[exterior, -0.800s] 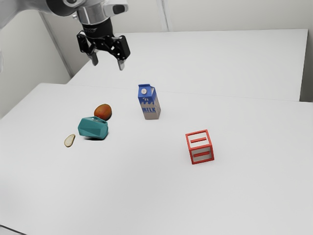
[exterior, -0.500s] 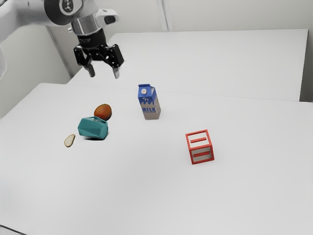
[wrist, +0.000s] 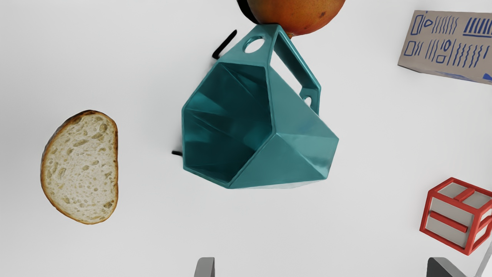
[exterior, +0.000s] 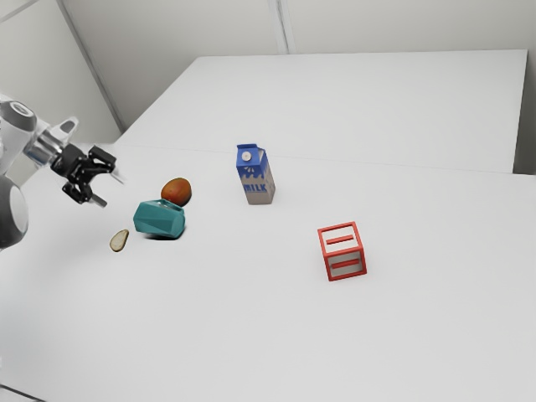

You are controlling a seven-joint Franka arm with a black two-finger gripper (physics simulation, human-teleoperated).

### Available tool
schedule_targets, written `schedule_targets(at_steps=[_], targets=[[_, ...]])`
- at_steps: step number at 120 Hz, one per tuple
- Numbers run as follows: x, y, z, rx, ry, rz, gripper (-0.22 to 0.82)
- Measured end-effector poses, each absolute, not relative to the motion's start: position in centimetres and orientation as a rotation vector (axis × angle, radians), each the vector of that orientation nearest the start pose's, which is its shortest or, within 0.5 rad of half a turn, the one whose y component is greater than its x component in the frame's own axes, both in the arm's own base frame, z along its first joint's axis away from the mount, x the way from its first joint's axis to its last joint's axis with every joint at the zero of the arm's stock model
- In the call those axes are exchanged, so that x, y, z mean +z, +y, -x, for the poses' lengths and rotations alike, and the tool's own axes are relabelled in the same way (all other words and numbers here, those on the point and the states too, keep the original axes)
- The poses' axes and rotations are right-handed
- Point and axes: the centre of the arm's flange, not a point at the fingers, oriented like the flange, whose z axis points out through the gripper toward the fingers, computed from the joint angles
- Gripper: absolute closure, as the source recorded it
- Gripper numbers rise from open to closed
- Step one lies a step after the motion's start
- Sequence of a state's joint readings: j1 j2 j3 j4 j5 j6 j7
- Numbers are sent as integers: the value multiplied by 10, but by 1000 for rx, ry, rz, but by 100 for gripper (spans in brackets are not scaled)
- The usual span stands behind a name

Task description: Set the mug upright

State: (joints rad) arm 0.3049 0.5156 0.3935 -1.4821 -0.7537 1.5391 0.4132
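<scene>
**White table [exterior: 251,335], teal mug [exterior: 159,219] on its side, my fingers [wrist: 205,268] wide and empty**

The mug lies at the exterior view's left, its mouth turned toward the bread slice [wrist: 82,169] and its handle [wrist: 298,63] toward the mango [exterior: 177,191], close beside it. Its faceted wall probably keeps it from rolling. My gripper [exterior: 110,191] hangs tilted off the mug's mouth side, fingers well apart with nothing between them; that slant, I judge, suits a grip on rim or wall, to swing the base down. The mango might crowd the handle as it turns. The milk carton [exterior: 256,176] stands farther right, the red-edged block [exterior: 342,251] nearer and right, both out of my way.
</scene>
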Motion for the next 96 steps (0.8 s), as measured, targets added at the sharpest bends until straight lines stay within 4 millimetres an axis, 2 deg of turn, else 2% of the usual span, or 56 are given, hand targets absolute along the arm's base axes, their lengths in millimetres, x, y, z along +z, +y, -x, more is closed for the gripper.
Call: schedule_targets(at_steps=[14, 27, 45, 80, 88, 96], targets=[[331, 335, -584, -17, 443, -2335, 0], [308, 331, -593, 41, 366, -2282, 0], [299, 319, -601, 128, 270, -2200, 0], [281, 295, -599, 192, 149, -2077, 0], [275, 293, -597, 199, 137, -2063, 7], [272, 292, -594, 206, 125, -2055, 24]])
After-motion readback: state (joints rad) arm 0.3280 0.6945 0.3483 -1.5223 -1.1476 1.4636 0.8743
